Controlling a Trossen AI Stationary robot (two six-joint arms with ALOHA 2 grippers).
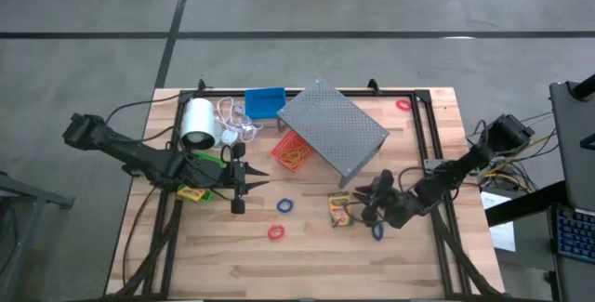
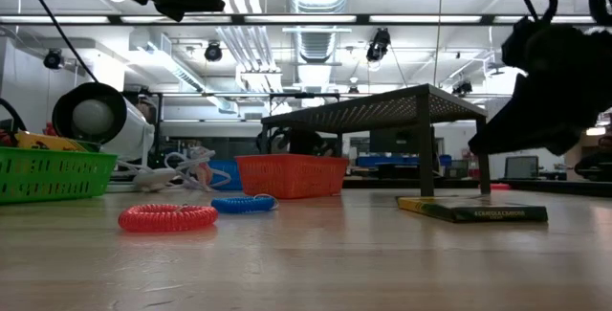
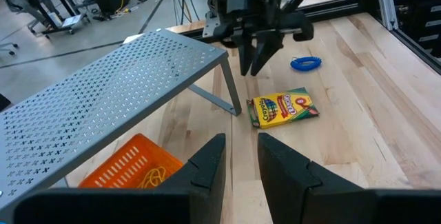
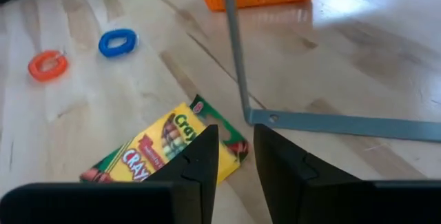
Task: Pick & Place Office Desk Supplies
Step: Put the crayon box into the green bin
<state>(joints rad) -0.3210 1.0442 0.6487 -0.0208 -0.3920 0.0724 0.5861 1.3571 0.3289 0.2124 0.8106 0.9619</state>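
Note:
One crayon box point(image 1: 339, 209) lies flat on the table, just off the rack's near corner. My right gripper point(image 1: 361, 202) hovers above it, fingers a narrow gap apart, holding nothing point(image 4: 236, 176). My left gripper point(image 1: 253, 183) stands left of centre, also narrowly open and empty point(image 3: 241, 176). A second yellow box point(image 1: 192, 193) shows at the green bin point(image 2: 53, 175), partly hidden under my left arm. The red-orange bin point(image 1: 291, 151) sits half under the rack and the blue bin point(image 1: 265, 102) at the far edge. Red rings point(image 1: 275, 232) point(image 1: 403, 105) and blue rings point(image 1: 285, 205) point(image 1: 377, 232) lie loose.
The grey perforated rack point(image 1: 333, 130) stands mid-table on thin legs point(image 4: 238, 58), close to my right gripper. A white lamp point(image 1: 197, 121) with white cord lies at the far left. Bare wood runs along the near edge.

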